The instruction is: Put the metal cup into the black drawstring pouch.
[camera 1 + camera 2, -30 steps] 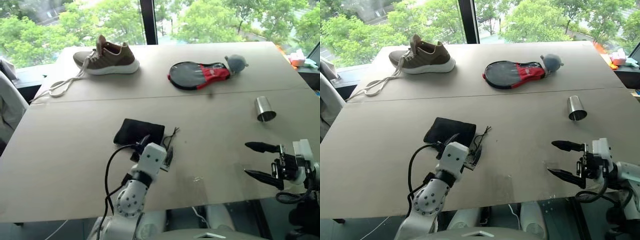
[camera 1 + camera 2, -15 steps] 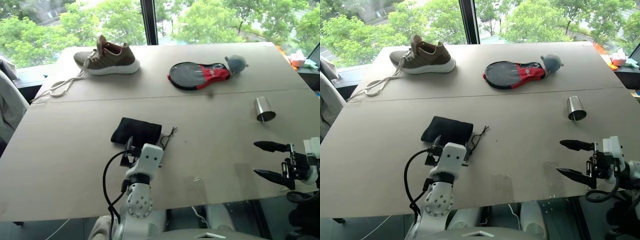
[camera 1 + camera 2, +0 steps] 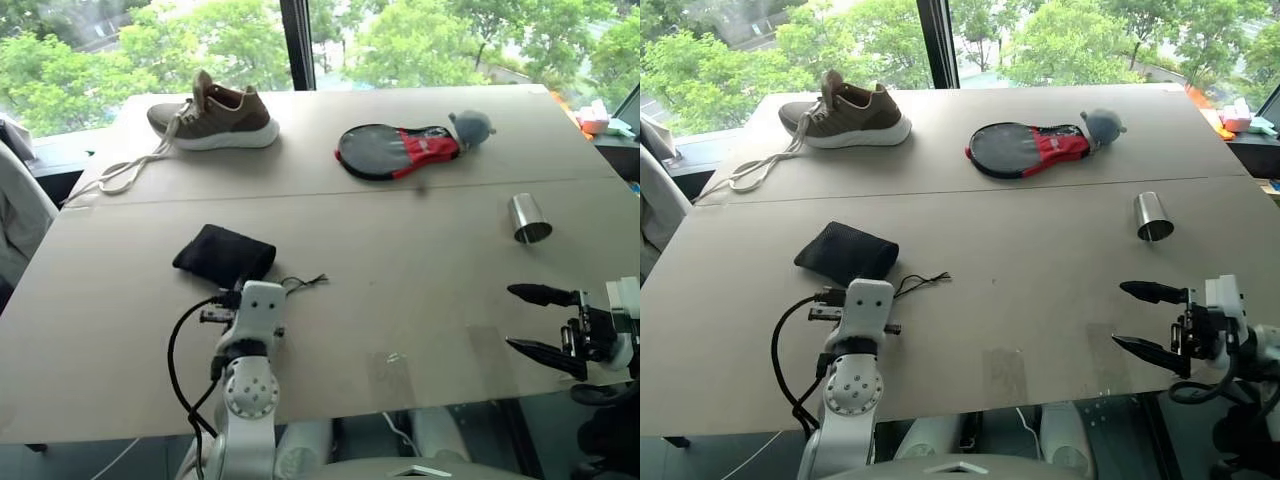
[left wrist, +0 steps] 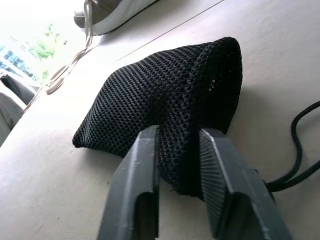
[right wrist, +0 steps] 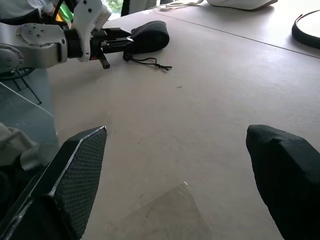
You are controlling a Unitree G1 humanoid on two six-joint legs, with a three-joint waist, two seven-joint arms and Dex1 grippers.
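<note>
Now left tool (image 4: 177, 165) pinches black drawstring pouch (image 4: 165, 100) — metal cup (image 3: 528, 218) well apart.

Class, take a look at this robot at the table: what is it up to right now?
The left gripper is shut on an edge of the black drawstring pouch, pinching the mesh fabric on the table. The right gripper hangs open near the table's right front edge, holding nothing. The metal cup stands apart, beyond the right gripper, not yet in the pouch.
</note>
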